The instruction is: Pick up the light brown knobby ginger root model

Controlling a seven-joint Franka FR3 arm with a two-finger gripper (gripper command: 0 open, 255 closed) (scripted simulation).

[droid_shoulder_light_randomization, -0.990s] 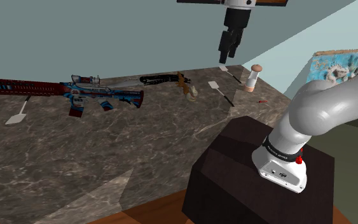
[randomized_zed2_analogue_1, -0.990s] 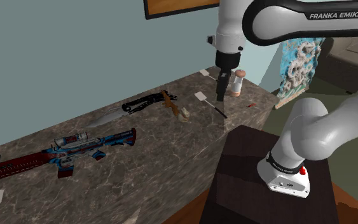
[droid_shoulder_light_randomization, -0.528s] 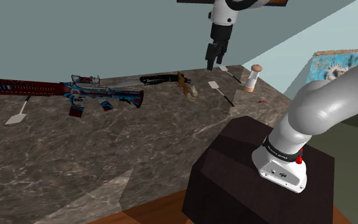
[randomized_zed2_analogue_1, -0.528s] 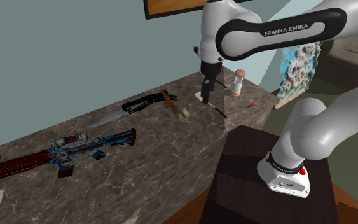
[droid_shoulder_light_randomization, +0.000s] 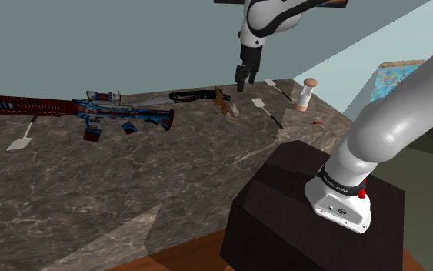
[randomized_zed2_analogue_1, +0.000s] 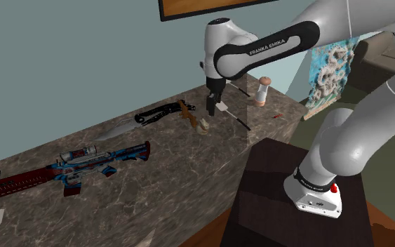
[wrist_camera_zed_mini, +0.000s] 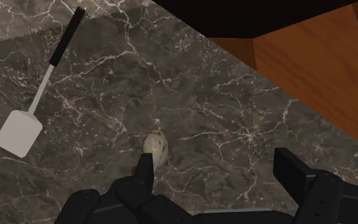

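I see the white arm reaching out from its dark stand (droid_shoulder_light_randomization: 284, 208), holding the black fingers (droid_shoulder_light_randomization: 242, 81) (randomized_zed2_analogue_1: 212, 107) in the air over the far end of the dark marbled surface (droid_shoulder_light_randomization: 130, 192). The fingers stand wide apart and have hold of nothing.

The ginger root (droid_shoulder_light_randomization: 235, 112) (randomized_zed2_analogue_1: 204, 126) (wrist_camera_zed_mini: 155, 147), a small pale, cream-coloured lump, lies on the surface. In the shoulder view it sits at about 6 o'clock from the fingers, close below them. In the second exterior view it is at about 7 o'clock. From the hand's own camera, the root lines up with the tip of one finger rather than the middle of the gap, and the other finger is well apart from it.

In the shoulder view a white spatula (droid_shoulder_light_randomization: 261, 104) (wrist_camera_zed_mini: 20, 132) lies near the root at 3 o'clock. A brown object (droid_shoulder_light_randomization: 221, 98) is just beside the root at 11 o'clock, and a black knife (droid_shoulder_light_randomization: 191, 95) lies beyond that. A red-and-blue rifle (droid_shoulder_light_randomization: 122, 115) lies well apart at 9 o'clock. A small white bottle with a brown top (droid_shoulder_light_randomization: 307, 94) stands at 2 o'clock, near the surface's corner.
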